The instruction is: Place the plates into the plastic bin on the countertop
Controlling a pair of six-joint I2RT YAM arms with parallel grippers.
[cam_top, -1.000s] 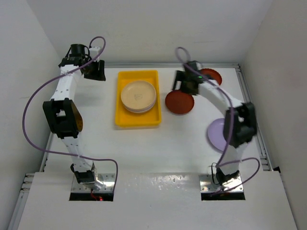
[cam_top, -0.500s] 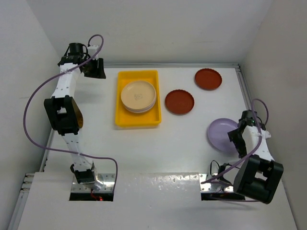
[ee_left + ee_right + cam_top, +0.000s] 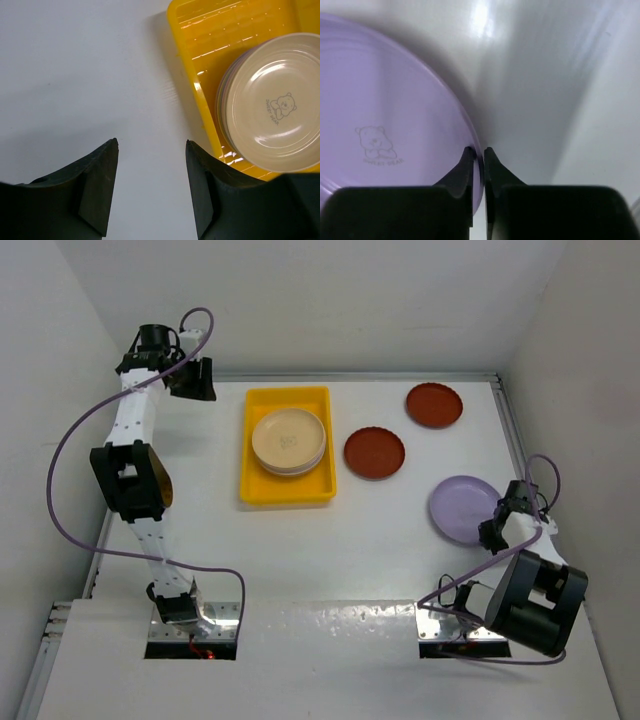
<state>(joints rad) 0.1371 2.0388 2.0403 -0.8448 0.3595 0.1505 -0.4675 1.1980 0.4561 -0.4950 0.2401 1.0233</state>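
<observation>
The right fingers (image 3: 470, 157) are pinched shut on the purple plate's (image 3: 460, 505) 4 o'clock rim, low at the bench's (image 3: 370, 540) 4 o'clock, ready to lift it edgewise. The left fingers (image 3: 110, 157), half spread and empty, hover off the yellow bin's (image 3: 250, 455) 10 o'clock corner, likely keeping clear.

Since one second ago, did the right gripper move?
Yes. The right gripper moved away from the yellow bin, toward the near right, and now pinches the rim of the purple plate.
</observation>
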